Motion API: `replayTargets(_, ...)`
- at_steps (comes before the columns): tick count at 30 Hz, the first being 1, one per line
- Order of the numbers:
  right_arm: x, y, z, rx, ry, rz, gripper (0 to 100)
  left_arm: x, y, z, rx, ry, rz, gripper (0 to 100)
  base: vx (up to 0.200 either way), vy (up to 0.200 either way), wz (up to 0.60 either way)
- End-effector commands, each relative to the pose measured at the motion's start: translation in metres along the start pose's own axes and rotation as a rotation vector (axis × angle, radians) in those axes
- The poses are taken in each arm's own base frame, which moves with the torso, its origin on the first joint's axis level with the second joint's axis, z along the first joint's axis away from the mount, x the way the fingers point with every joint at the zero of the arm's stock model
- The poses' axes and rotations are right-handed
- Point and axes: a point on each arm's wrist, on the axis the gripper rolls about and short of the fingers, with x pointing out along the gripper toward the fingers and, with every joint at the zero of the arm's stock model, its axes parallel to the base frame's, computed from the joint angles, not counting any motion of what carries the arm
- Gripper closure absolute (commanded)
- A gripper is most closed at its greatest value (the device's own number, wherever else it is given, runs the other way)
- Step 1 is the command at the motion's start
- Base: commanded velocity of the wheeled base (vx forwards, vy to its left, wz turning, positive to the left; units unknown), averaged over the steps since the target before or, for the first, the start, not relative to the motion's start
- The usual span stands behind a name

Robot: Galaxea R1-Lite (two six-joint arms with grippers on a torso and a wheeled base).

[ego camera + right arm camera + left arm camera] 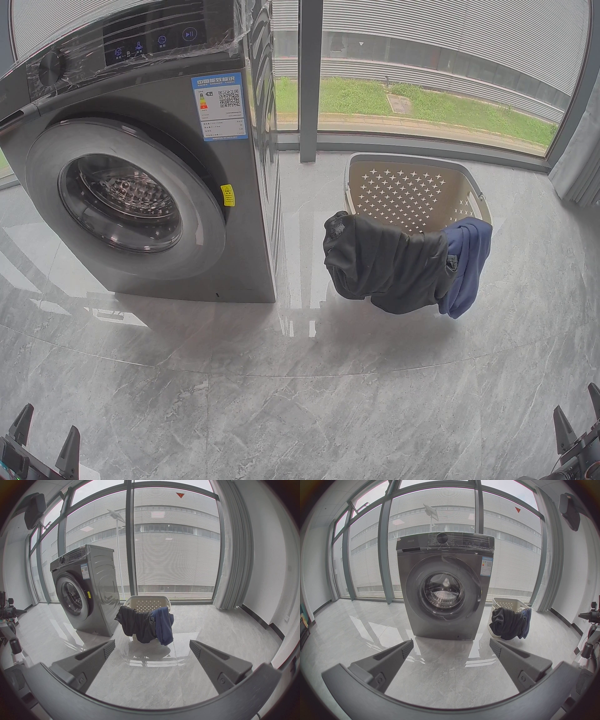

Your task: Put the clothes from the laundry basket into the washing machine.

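From my station I saw the grey front-loading washing machine [144, 187] standing on the polished grey stone-look floor [300, 406], its back to the tall glass window [437, 62]. Clear plastic film covered its control panel. The steel drum showed through the round porthole door [128, 200]; the glare made it hard to judge, but I took the door to be closed.

To the right of the machine, near it but not touching, sat the cream plastic laundry basket [400, 187] with star-shaped holes in its wall. Both pieces of clothing were at the basket. A black garment [381, 262] hung draped over the basket's near rim, most of it spilling down the outside. A dark blue garment [465, 262] hung over the same rim just to its right, the two touching where they overlapped. Both dangled short of the floor, as far as I could tell.

Both arms sat low and close to me, well apart from the basket and the machine. The left gripper [450, 645] faced the machine's front with its two dark fingers spread wide and nothing between them. The right gripper [151, 644] pointed toward the basket and the hanging clothes, its fingers likewise spread wide, with bare floor showing in the gap. A pale curtain [581, 162] hung at the window's right edge.
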Motion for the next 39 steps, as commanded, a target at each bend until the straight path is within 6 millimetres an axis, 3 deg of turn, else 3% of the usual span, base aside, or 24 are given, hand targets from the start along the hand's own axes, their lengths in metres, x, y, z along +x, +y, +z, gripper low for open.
replayTargets(1,0.0002,0.0,-0.0052,0.0,0.003,0.0,0,0.0002,0.0002,-0.0048,-0.001,0.003,0.0,0,0.2,0.0,0.0)
replayTargets(14,0.0002,0.0,-0.0052,-0.002,0.003,0.0,0,0.0002,0.0002,-0.0048,-0.001,0.002,0.002,0,0.2,0.0,0.0)
replayTargets(23,0.0002,0.0,-0.0052,0.0,0.003,0.0,0,0.0002,0.0002,-0.0048,-0.001,0.003,0.0,0,0.0,0.0,-0.4)
replayTargets(39,0.0002,0.0,-0.0052,-0.002,0.003,0.0,0,0.0002,0.0002,-0.0048,-0.001,0.003,0.0,0,0.188,0.0,0.0)
